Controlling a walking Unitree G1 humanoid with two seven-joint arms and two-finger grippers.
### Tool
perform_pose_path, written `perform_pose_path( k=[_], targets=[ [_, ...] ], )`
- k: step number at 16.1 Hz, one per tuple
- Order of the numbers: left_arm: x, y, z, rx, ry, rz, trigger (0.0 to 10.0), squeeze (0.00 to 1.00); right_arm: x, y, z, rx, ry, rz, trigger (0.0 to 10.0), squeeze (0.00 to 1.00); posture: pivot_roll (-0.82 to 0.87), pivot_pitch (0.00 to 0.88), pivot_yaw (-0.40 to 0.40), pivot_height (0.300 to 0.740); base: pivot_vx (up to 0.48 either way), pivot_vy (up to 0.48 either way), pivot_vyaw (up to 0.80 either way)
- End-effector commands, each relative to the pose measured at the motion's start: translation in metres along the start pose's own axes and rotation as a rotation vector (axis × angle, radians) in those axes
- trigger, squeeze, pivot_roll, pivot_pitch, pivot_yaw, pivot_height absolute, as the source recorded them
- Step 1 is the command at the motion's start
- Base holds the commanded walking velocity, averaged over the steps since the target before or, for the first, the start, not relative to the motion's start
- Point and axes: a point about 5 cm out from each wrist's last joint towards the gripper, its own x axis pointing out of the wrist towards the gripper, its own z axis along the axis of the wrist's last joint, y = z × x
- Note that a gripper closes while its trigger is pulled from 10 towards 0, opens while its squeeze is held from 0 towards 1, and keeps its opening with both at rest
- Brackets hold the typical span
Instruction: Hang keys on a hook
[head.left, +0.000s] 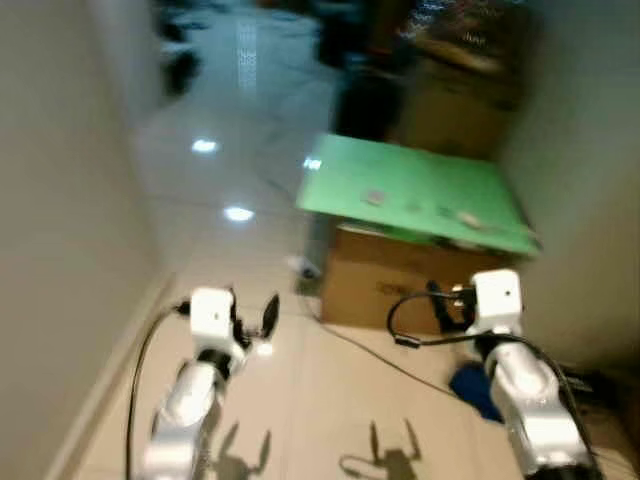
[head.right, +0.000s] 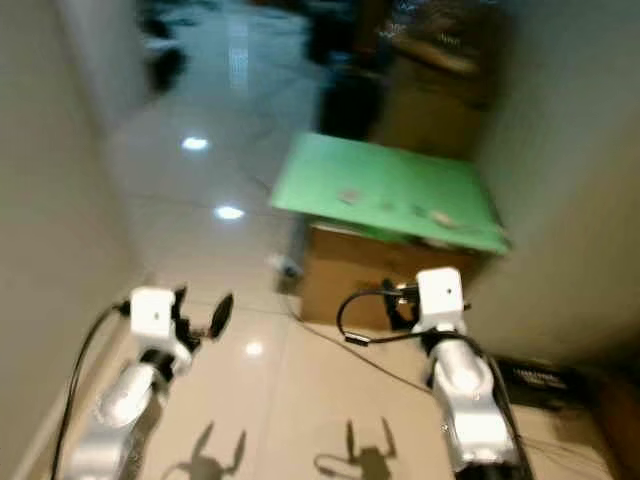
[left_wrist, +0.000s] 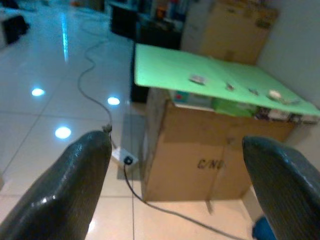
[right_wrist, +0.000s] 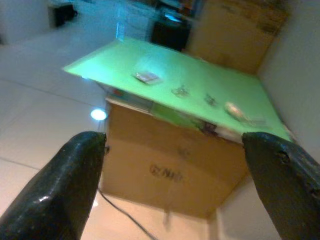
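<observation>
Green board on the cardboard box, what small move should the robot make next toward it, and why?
Probably step closer: the green board with small items on it lies ahead, and both the left gripper and right gripper are open, empty and short of it.

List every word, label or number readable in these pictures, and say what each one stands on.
"C/NO": printed in dark letters on the front of the cardboard box under the green board; the last letters are blurred, so this reading is uncertain.
Small items lying on the green board: too small and blurred to read any label.
No other readable text.
</observation>
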Motion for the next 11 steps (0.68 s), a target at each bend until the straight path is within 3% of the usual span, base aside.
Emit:
perform_pose_path(
  k=[1, 3, 5, 7, 11],
  targets=[
    [0.002, -0.005, -0.001, 0.005, 0.000, -0.005, 10.0, 0.00, -0.001, -0.009, 0.001, -0.007, -0.002, -0.031, 10.0, 0.00, -0.15, 0.000, -0.038, 0.740, 0.000, -0.428, -0.64],
    [0.012, -0.009, 0.014, 0.064, -0.068, -0.007, 10.0, 0.00, -0.001, -0.009, 0.005, 0.043, -0.046, -0.027, 10.0, 0.00, -0.17, 0.000, -0.022, 0.740, 0.174, -0.141, -0.32],
    [0.014, -0.010, 0.025, 0.045, -0.118, -0.017, 10.0, 0.00, 0.000, -0.008, 0.006, 0.041, -0.048, -0.020, 10.0, 0.00, -0.18, 0.000, -0.009, 0.740, 0.000, 0.000, 0.00],
    [0.019, -0.010, 0.029, 0.085, -0.115, -0.009, 10.0, 0.00, 0.000, -0.006, 0.005, 0.037, -0.046, -0.023, 10.0, 0.00, -0.18, 0.000, 0.005, 0.740, 0.480, 0.000, 0.00],
    [0.019, -0.008, 0.024, 0.060, -0.098, -0.006, 10.0, 0.00, -0.001, -0.008, 0.002, 0.029, -0.034, -0.029, 10.0, 0.00, -0.18, 0.000, 0.013, 0.740, 0.480, 0.000, 0.00]
  ],
)
